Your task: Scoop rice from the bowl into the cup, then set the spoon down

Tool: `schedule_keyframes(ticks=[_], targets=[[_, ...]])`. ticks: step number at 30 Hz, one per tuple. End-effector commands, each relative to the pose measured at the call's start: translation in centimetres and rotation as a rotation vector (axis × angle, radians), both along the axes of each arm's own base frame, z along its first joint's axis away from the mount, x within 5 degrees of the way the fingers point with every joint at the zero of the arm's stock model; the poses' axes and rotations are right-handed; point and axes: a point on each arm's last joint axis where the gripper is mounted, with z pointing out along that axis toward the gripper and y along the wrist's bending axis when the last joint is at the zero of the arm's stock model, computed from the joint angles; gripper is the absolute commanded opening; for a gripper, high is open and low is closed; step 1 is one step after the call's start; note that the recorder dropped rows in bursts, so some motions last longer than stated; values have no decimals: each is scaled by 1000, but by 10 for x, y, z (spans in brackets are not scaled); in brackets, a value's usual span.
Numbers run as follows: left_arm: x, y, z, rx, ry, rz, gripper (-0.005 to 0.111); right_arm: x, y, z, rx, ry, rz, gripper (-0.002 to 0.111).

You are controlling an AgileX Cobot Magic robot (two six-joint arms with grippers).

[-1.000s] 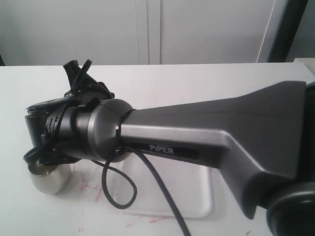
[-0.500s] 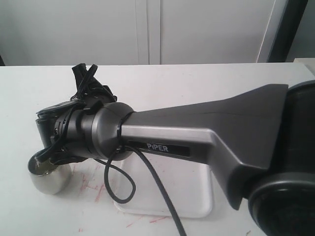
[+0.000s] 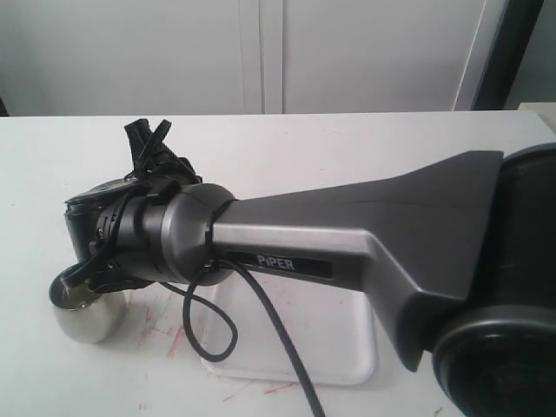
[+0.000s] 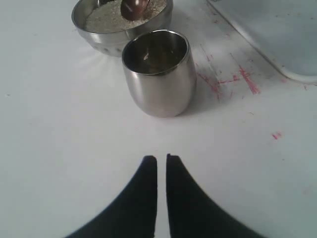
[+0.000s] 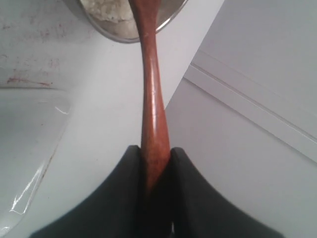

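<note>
In the left wrist view the steel cup (image 4: pixel 158 74) stands upright on the white table. Right behind it is the wide steel bowl (image 4: pixel 94 37), which holds the rice (image 4: pixel 104 20). The spoon's (image 4: pixel 134 7) oval end is at the rice surface; whether it touches I cannot tell. My right gripper (image 5: pixel 156 151) is shut on the spoon's reddish handle (image 5: pixel 151 99), which points to the bowl (image 5: pixel 171 15) and its rice (image 5: pixel 106 12). My left gripper (image 4: pixel 161 158) is slightly open and empty, a short way in front of the cup. In the exterior view my right arm (image 3: pixel 287 234) hides the bowl, and the cup (image 3: pixel 82 317) shows below its wrist.
A white tray (image 3: pixel 347 347) lies on the table under my right arm, beside the cup; its edge also shows in the wrist views, tray (image 4: pixel 277 34) and tray (image 5: pixel 29 129). Red marks (image 4: pixel 233 82) stain the table between cup and tray. A black cable (image 3: pixel 217 334) hangs from the wrist.
My right arm's wrist has drawn slightly to the right over the last second, uncovering more of the cup's rim. In the last half second it has hardly moved.
</note>
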Motion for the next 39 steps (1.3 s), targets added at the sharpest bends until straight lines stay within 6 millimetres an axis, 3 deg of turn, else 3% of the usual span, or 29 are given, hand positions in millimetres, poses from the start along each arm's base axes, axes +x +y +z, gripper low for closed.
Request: schedule_keyframes(ticks=[1,18,39], targets=[[0,-1,-2,-7,5,-8,14,0,1,3,9,5,9,0],[0,-1,-2,-7,5,-8,14,-2,6,-3,101,66,14,0],[0,-1,-2,-7,5,-8,14,-4,2,-5,334,63,-185,0]])
